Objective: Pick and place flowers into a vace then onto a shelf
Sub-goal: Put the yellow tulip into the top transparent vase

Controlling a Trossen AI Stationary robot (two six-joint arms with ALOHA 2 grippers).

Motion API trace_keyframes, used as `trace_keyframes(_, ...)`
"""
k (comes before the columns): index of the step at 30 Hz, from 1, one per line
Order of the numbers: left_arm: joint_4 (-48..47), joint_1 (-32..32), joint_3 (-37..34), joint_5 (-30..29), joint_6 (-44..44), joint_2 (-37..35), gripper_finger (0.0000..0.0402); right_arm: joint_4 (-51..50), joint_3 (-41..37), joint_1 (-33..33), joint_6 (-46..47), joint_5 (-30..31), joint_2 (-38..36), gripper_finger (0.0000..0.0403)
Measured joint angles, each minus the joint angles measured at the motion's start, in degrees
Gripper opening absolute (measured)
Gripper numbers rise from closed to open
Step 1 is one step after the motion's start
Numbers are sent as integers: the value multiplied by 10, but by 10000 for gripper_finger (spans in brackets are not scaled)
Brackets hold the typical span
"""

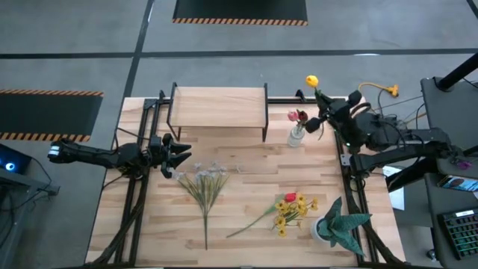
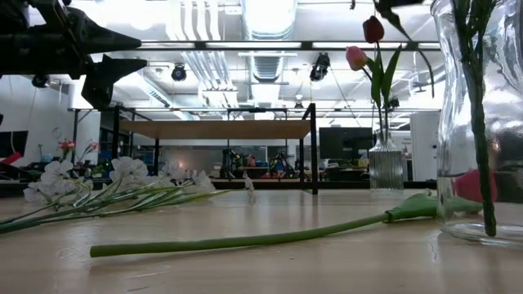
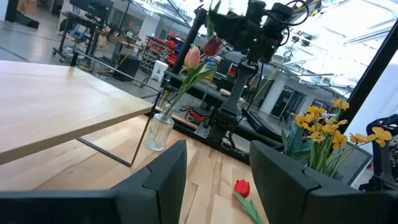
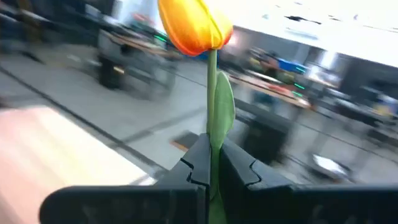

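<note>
right pincer [image 4: 211, 163] clamped on yellow-orange tulip [image 4: 194, 26] stem, bloom above vase [image 1: 296, 135]; left pincer [image 1: 181, 158] open.

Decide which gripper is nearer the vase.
Right. The right gripper, holding a yellow tulip, hovers beside the vase; the left gripper is across the table.

Yellow-orange tulip [image 4: 194, 26] on green stem is held; pink and dark red tulips [image 1: 297, 116] seen in clear vase [image 1: 296, 137] beside pale shelf [image 1: 218, 104].
</note>
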Motion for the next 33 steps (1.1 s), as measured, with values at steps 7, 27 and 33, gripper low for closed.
trace_keyframes(7, 0, 0, 0, -2, 0, 0, 159, 16, -47, -82, 123, 10, 10, 8)
trace_keyframes(27, 0, 0, 0, -3, 0, 0, 159, 254, -118, -185, 52, -155, 48, 8)
trace_keyframes(33, 0, 0, 0, -3, 0, 0, 159, 281, -119, -187, 44, -156, 72, 8)
